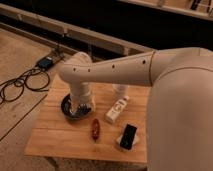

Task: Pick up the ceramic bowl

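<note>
The gripper (pixel 81 107) is lowered at the end of the pale arm (pixel 112 70) and is held pointing straight down above the ceramic bowl (pixel 67 107). The bowl's dark rim is seen curving out from under the wrist on the view's left side, so the bowl lies directly beneath the gripper, on the left part of the wooden table (pixel 50 137). Whether the gripper is spread or closed on the bowl cannot be told, since it is hidden by the wrist above it and lost against the dark glaze. Just to the view's right of the gripper a white oblong object (pixel 116 110) is laid at a slant, and a small white cup (pixel 120 91) is partly seen beyond it, under the arm. Nearer the camera than the gripper, and slightly to the right, a small red-brown item (pixel 95 129) is laid on the boards. Farther right again, well apart from the gripper, a black device (pixel 129 136) is placed near the table's front edge. Off the table, on the floor to the far left of the gripper, dark cables (pixel 20 84) are looped beside a small box (pixel 46 63).
</note>
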`<state>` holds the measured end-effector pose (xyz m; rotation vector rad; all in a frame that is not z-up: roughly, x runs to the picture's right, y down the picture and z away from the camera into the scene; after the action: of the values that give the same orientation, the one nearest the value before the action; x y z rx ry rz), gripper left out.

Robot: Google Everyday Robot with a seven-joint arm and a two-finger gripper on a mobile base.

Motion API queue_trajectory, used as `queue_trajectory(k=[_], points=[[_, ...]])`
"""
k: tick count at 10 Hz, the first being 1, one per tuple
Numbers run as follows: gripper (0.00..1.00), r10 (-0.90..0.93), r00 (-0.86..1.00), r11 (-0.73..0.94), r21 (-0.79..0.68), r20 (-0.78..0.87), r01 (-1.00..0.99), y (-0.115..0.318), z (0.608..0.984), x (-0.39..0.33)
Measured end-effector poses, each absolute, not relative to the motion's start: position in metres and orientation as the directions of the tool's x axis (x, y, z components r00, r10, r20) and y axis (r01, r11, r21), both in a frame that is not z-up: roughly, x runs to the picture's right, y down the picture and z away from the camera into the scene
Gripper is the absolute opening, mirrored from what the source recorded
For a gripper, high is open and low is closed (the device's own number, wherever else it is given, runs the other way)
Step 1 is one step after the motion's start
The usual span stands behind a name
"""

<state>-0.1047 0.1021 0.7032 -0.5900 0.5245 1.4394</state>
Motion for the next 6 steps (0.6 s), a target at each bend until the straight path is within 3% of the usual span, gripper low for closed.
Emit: queue_trajectory(k=[3, 6], points=[[0.65, 0.752, 0.067, 0.039, -0.058, -0.656, -0.998, 0.102, 0.704, -0.104], [0.65, 0.776, 0.100, 0.083, -0.056, -0.623, -0.995, 0.092, 0.736, -0.086]])
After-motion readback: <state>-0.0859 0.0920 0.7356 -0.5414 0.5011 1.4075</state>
